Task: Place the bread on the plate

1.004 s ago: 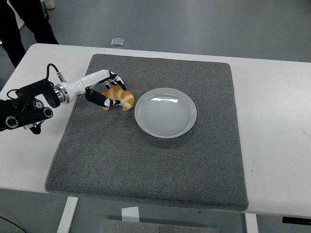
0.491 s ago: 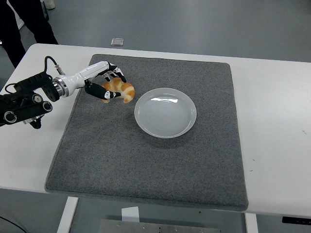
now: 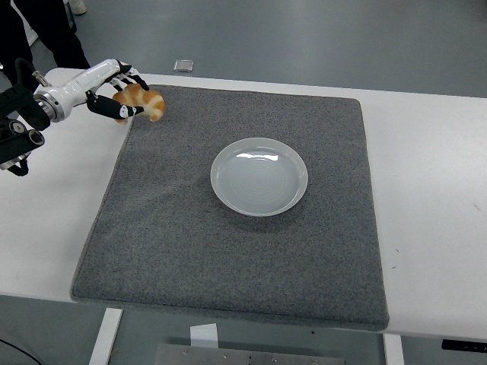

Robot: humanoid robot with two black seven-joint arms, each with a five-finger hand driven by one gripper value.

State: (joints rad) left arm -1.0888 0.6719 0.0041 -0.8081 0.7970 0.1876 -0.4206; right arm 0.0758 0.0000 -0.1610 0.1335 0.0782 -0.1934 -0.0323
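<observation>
Our left hand (image 3: 114, 90) is clamped around the bread (image 3: 141, 101), fingers wrapped over its near side, holding it lifted clear above the far-left corner of the grey mat (image 3: 228, 251). The bread is a small golden croissant-like piece; its long axis appears to run roughly left to right as seen from the head camera, with the free end sticking out toward the plate.

The white plate (image 3: 259, 176) sits on the mat's middle, empty, and we take it as our landmark. From the plate, the bread lies well apart, off to the far left. So the move we judge to be next is a carry further to the far left, off the mat and away from the plate, with the bread still in our grip.

Our right hand does not show. A person's dark legs (image 3: 46, 30) stand beyond the surface, far left of the plate.
</observation>
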